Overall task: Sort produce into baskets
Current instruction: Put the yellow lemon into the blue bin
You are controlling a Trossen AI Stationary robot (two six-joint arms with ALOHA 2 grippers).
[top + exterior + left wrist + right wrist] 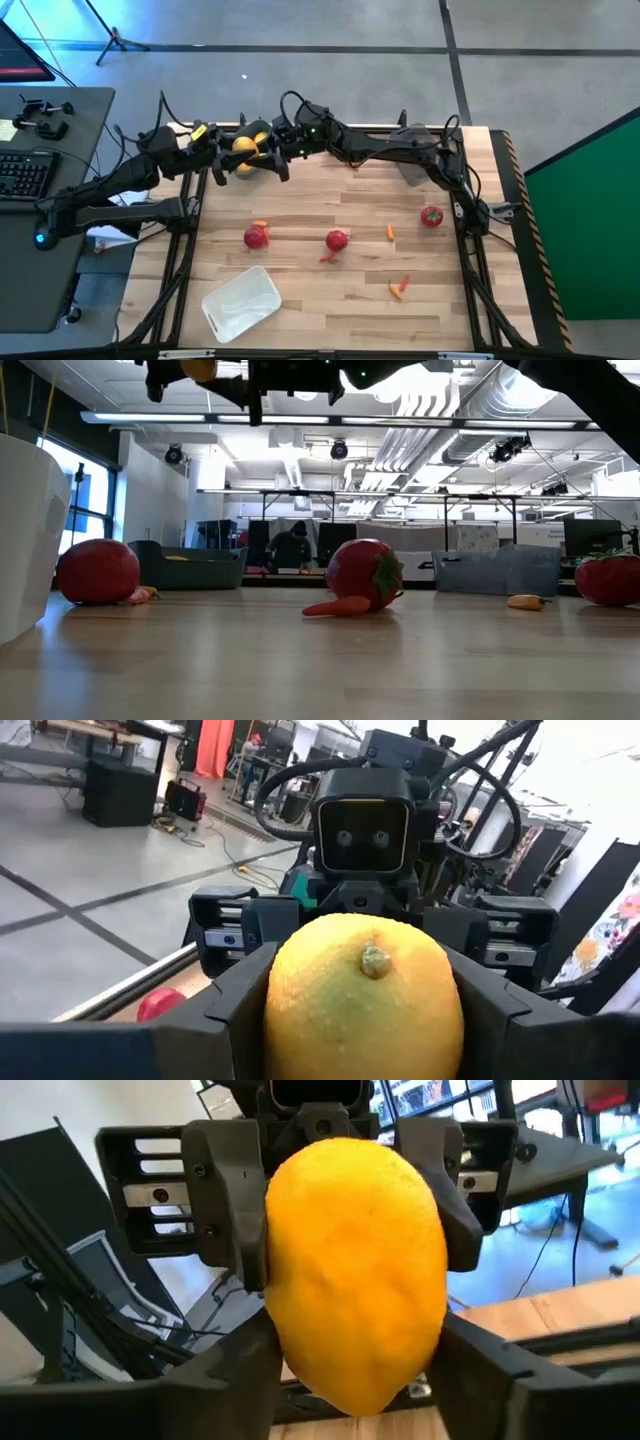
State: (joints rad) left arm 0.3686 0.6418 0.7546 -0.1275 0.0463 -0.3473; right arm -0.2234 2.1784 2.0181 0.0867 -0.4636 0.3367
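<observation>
A lemon [246, 146] hangs in the air above the worktop's [330, 290] far edge, toward eleven o'clock. Both claws meet on it: the left claw [232, 152] has its fingers [240, 990] pressed against its sides, and the right claw [268, 150] has its fingers [225, 1210] flanking it from the opposite end. The left claw clamps it; whether the right claw truly clamps it too, the views cannot tell. Three red fruits [256, 237] [336, 240] [431, 216] and small orange peppers [398, 290] lie mid-worktop. A white basket [241, 302] sits near seven o'clock.
</observation>
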